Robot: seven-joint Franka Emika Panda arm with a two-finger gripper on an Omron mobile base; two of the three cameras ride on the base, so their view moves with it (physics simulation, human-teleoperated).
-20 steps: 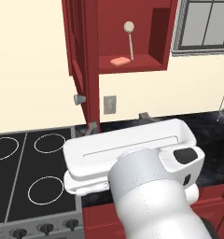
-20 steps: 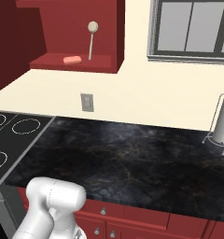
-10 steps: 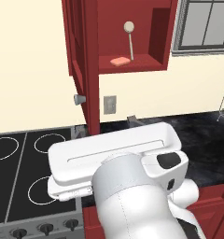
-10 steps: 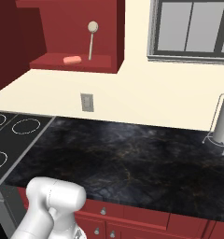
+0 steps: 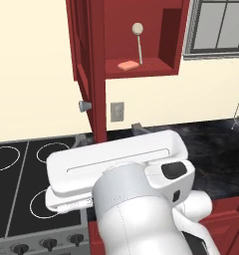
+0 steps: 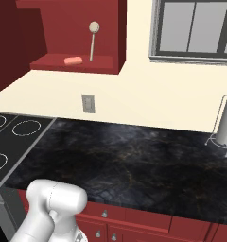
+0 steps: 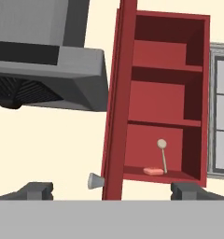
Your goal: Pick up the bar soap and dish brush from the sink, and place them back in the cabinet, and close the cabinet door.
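The bar soap (image 5: 127, 65) lies flat on the bottom shelf of the cabinet (image 5: 171, 45), and the dish brush (image 5: 138, 42) stands upright just beside it, disc head up, its handle foot on the same shelf near the back. The two are close but apart. The shelf has bare room on the window side of the brush, up to the cabinet's side wall.

The cabinet door (image 5: 88, 69) stands swung out, edge-on to the left base view, its grey knob (image 5: 84, 105) on the side away from the shelves. In the hand view the door (image 7: 116, 107) is a narrow red strip — behind it three shelf levels show, with soap (image 7: 153, 171) and brush (image 7: 163, 154) on the lowest; a grey range hood (image 7: 48, 70) hangs beside it.

The gripper (image 7: 111, 191) has its fingers spread wide with nothing between them, the two dark tips flanking the door's lower edge in the hand view.

The right base view adds the black marbled tabletop (image 6: 134, 165), a wall outlet (image 6: 88, 103), a paper-towel stand (image 6: 226, 125) and the window (image 6: 196, 28); the left base view shows the stove (image 5: 22, 184).
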